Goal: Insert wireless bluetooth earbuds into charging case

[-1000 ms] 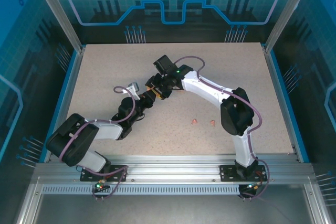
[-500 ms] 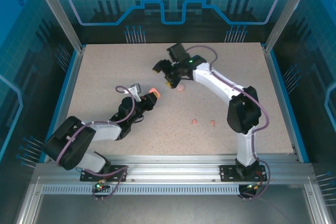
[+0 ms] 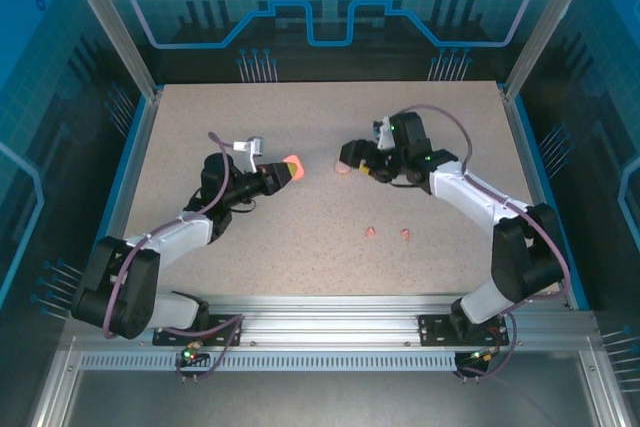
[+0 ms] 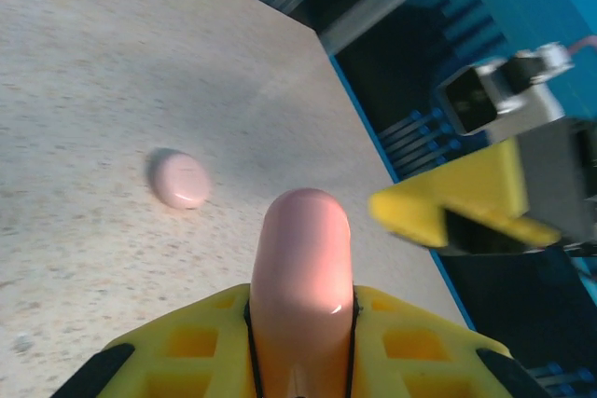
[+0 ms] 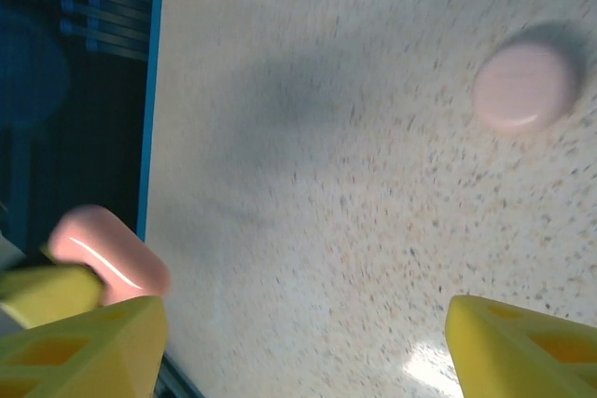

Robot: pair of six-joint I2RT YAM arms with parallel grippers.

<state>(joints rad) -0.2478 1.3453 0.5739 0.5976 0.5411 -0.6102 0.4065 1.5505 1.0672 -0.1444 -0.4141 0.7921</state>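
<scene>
Below, left fingers (image 4: 191,347) hide the base of the pink case (image 4: 303,258).

Two tiny pink pieces lie loose on the surface (image 3: 450,117), close together: left earbud (image 3: 370,232), right earbud (image 3: 405,235).

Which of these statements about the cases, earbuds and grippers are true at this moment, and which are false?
1. The left gripper is shut on an oblong pink case. True.
2. The right gripper grips the round case. False: its jaws are open and the round case lies on the table apart from them.
3. Two earbuds lie on the table, nearer the arm bases than the round case. True.
4. The round case is open. False: it lies shut.
</scene>
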